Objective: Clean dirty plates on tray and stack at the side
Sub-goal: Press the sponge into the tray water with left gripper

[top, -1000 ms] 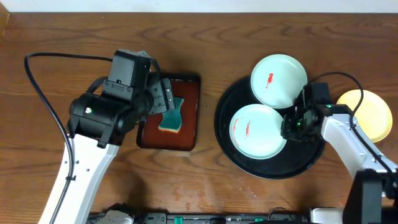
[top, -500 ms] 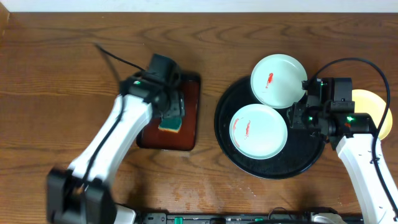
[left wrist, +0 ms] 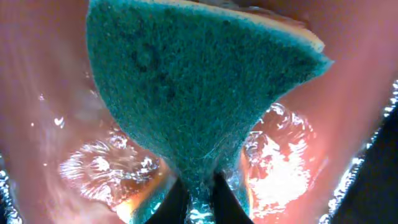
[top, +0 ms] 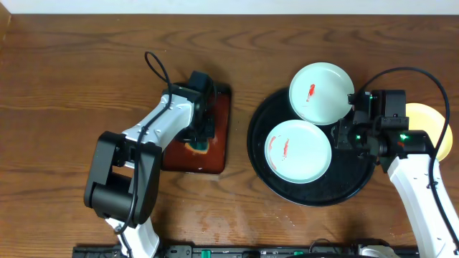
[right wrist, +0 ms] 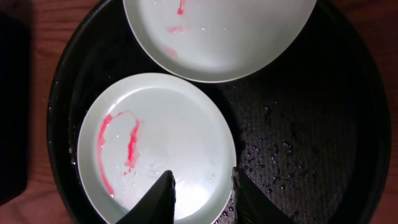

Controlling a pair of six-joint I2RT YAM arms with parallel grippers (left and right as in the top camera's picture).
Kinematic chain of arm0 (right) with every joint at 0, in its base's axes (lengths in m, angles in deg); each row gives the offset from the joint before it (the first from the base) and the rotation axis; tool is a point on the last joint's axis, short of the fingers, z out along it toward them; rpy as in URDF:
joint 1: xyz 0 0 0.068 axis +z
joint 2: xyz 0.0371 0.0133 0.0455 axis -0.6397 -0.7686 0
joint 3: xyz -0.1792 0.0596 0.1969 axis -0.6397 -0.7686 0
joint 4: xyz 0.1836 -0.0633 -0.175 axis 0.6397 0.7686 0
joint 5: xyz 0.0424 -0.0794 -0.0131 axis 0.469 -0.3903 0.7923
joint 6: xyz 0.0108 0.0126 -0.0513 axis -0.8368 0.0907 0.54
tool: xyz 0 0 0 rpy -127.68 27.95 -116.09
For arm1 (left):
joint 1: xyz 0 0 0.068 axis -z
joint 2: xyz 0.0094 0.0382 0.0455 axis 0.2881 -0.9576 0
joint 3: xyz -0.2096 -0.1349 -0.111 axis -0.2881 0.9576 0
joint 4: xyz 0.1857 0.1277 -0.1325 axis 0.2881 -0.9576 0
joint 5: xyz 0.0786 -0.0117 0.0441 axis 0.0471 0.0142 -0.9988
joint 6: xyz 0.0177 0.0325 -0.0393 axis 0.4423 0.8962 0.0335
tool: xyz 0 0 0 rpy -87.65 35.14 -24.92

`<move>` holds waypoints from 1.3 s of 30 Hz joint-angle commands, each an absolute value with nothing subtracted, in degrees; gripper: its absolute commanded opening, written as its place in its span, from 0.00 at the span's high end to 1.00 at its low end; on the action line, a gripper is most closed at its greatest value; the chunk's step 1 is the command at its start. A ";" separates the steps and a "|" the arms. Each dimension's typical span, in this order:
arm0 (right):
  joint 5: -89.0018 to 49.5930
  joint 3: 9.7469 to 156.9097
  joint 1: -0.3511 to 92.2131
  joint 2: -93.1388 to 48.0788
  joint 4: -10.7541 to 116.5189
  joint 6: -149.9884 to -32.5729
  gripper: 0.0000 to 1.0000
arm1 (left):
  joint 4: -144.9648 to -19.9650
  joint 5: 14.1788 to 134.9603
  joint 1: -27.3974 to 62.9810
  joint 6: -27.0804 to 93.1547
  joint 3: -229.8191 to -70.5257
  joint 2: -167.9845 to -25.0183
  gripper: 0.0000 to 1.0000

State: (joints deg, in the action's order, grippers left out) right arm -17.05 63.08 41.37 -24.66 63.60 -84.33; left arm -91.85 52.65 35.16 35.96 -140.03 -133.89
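Two white plates with red smears lie on the round black tray [top: 315,195]: one at the back [top: 320,93] [right wrist: 230,31], one nearer [top: 295,152] [right wrist: 161,137]. A pale yellow plate [top: 436,120] sits on the table right of the tray, partly under the right arm. My right gripper [top: 343,136] [right wrist: 202,186] is open above the nearer plate's right rim, one finger over the plate, the other over the tray [right wrist: 311,124]. My left gripper [top: 198,135] [left wrist: 202,196] is shut on a teal sponge [left wrist: 199,93] [top: 197,146], pinching its middle.
The sponge rests in a wet rectangular dark-brown tray [top: 219,115] left of the black tray. Bare wooden table [top: 64,107] lies around both trays. A black cable [top: 154,68] loops off the left arm.
The left gripper has come down onto the sponge in the brown tray and shut on it. The right gripper rose above the nearer plate's rim, then held still.
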 commanded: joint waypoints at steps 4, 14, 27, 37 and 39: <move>-16.76 63.56 41.90 -24.64 63.60 -83.50 0.72 | -97.47 55.53 34.92 36.26 -143.24 -131.18 0.60; -16.76 63.56 41.90 -24.64 63.60 -83.50 0.72 | -100.49 54.64 34.92 36.24 -139.18 -128.42 0.35; -16.76 63.56 41.90 -24.64 63.60 -83.50 0.71 | -89.43 53.83 34.92 34.29 -130.57 -128.53 0.92; -16.76 63.56 41.90 -24.64 63.80 -83.50 0.71 | -103.07 53.81 34.92 37.03 -145.98 -126.61 0.37; -16.76 63.56 41.90 -24.64 63.80 -83.50 0.71 | -102.26 53.78 34.92 37.29 -146.02 -126.46 0.34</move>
State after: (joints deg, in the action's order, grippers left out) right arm -17.05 63.08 41.37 -24.66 63.78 -84.33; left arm -102.19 53.70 34.92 36.02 -144.49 -127.75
